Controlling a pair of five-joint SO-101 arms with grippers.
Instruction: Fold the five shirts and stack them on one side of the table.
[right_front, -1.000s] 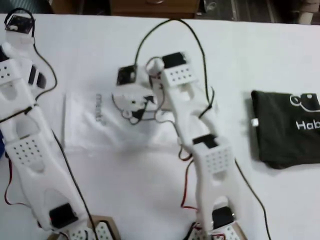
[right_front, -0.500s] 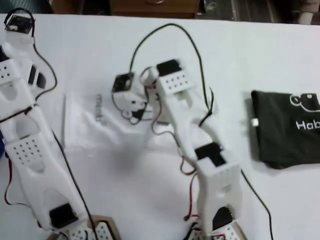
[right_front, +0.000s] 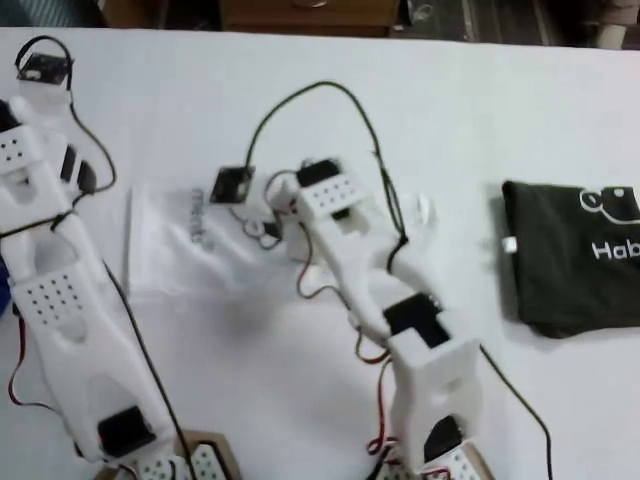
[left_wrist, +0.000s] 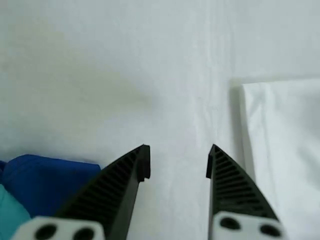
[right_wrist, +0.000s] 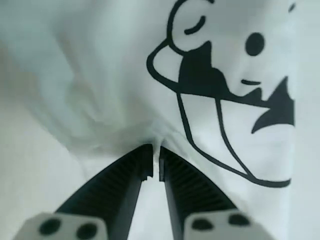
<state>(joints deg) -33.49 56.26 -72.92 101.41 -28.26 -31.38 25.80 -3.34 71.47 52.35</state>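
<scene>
while right gripper (right_wrist: 155, 161) pinches white shirt (right_wrist: 100, 50), left gripper (left_wrist: 177, 161) hangs spread over table (left_wrist: 100, 60) nr its edge.

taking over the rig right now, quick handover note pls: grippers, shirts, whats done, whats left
Left gripper: open, holding nothing, over the table beside the edge of the white shirt.
Right gripper: fingers shut on a pinch of the white shirt near its printed graphic, mid-table.
Black shirt: folded, at the table's right side.
Blue fabric: by the left arm; cannot tell if it is a shirt.
Done: black shirt folded.
Left: finish the white shirt, stack it with the black one, then any remaining shirts.
</scene>
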